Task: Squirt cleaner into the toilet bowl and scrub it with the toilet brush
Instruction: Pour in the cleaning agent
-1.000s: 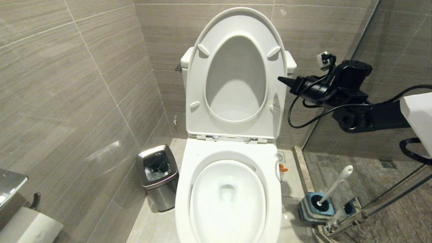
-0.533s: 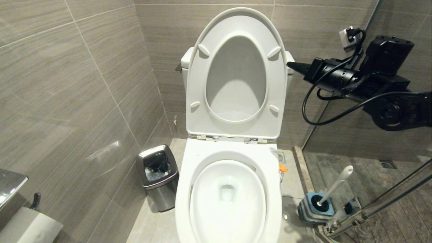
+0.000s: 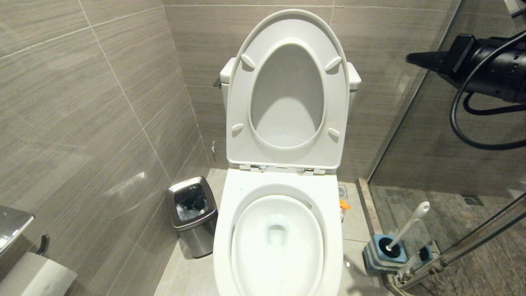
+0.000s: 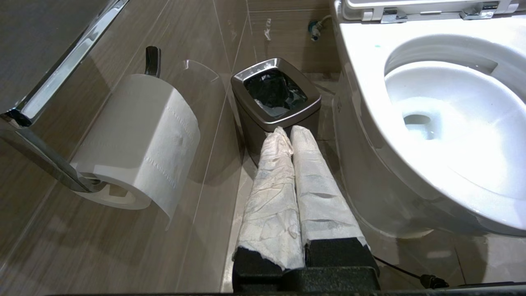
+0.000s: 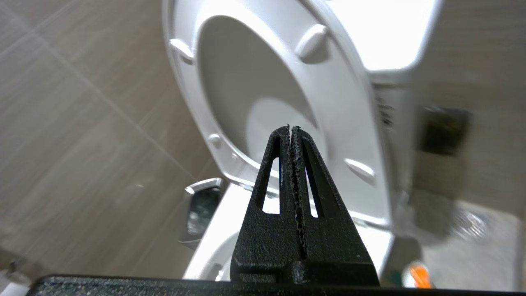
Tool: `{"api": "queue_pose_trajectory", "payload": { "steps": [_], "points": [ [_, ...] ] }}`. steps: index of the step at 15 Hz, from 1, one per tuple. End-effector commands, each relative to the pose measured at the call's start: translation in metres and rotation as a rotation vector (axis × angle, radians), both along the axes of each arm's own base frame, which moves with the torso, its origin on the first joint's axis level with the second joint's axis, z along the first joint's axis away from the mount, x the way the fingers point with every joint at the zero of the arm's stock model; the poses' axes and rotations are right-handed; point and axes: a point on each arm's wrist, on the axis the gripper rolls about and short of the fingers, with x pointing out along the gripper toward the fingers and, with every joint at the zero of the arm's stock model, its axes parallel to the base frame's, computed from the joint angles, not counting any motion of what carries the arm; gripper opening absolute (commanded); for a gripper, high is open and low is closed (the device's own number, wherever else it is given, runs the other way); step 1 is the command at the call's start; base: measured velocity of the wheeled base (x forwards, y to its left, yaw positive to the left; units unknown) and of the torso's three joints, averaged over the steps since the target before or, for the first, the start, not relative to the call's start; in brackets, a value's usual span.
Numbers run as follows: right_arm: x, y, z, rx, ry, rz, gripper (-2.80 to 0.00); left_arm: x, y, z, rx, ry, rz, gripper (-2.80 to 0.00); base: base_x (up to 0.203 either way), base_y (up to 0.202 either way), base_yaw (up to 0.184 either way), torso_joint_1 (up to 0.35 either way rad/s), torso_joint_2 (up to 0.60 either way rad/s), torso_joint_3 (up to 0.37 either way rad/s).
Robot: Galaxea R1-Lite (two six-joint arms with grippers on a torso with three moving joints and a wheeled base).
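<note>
The white toilet bowl (image 3: 246,230) lies open below me, seat and lid (image 3: 287,24) raised against the tank. Clear water sits in the bowl; no cleaner shows. The toilet brush (image 3: 409,224) stands in its blue-grey holder (image 3: 376,253) on the floor right of the toilet, white handle leaning up and right. My right gripper (image 3: 407,58) hangs high at the right, away from the lid, pointing left, shut and empty; its wrist view has the black fingers (image 5: 291,128) pressed together before the raised seat. My left gripper (image 4: 287,130), wrapped in white, is shut low beside the bowl (image 4: 361,61).
A small steel bin (image 3: 192,213) stands on the floor left of the toilet, also just ahead of the left gripper (image 4: 275,92). A toilet-paper roll (image 4: 139,135) hangs on the left wall. A glass shower partition (image 3: 431,135) rises at the right, behind the brush. An orange item (image 3: 345,204) lies by the toilet base.
My right arm has swung up and to the right, away from the raised lid, toward the picture's upper right corner. Toilet, brush and bin have stayed put.
</note>
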Motion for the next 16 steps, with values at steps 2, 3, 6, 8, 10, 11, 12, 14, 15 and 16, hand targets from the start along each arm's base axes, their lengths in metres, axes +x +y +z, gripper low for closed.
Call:
{"api": "queue_pose_trajectory", "payload": {
  "steps": [2,3,6,8,10,11,12,14,15,16],
  "points": [
    [-0.045,-0.017,0.016,0.004,-0.007,-0.123,-2.80,0.000,0.000,0.000,0.001,0.000,0.001,-2.80,0.000,0.000,0.000,0.000,0.00,0.000],
    [-0.048,-0.025,0.018,-0.008,-0.005,-0.165,-2.80,0.000,0.000,0.000,0.001,0.000,0.000,-2.80,0.000,0.000,0.000,0.000,0.00,0.000],
    [-0.060,-0.054,0.024,-0.050,-0.014,-0.300,-2.80,0.000,0.000,0.000,0.001,0.000,0.000,-2.80,0.000,0.000,0.000,0.000,0.00,0.000],
    [-0.073,-0.064,0.028,-0.058,-0.015,-0.354,-2.80,0.000,0.000,0.000,0.001,0.000,0.001,-2.80,0.000,0.000,0.000,0.000,0.00,0.000],
    [-0.086,-0.067,0.029,-0.058,-0.025,-0.377,-2.80,0.000,0.000,0.000,0.001,0.000,0.000,-2.80,0.000,0.000,0.000,0.000,0.00,0.000],
    [-0.095,-0.066,0.029,-0.059,-0.028,-0.379,-2.80,0.000,0.000,0.000,0.001,0.000,0.000,-2.80,0.000,0.000,0.000,0.000,0.00,0.000],
    [-0.106,-0.065,0.027,-0.060,-0.028,-0.380,-2.80,0.000,0.000,0.000,0.001,0.000,0.000,-2.80,0.000,0.000,0.000,0.000,0.00,0.000],
    [-0.136,-0.062,0.022,-0.063,-0.014,-0.379,-2.80,0.000,0.000,0.000,0.001,0.000,0.000,-2.80,0.000,0.000,0.000,0.000,0.00,0.000],
    [-0.152,-0.060,0.019,-0.069,-0.005,-0.377,-2.80,0.000,0.000,0.000,0.001,0.000,0.000,-2.80,0.000,0.000,0.000,0.000,0.00,0.000],
    [-0.168,-0.058,0.015,-0.075,0.006,-0.371,-2.80,0.000,0.000,0.000,0.001,0.000,0.000,-2.80,0.000,0.000,0.000,0.000,0.00,0.000]
  ]
}}
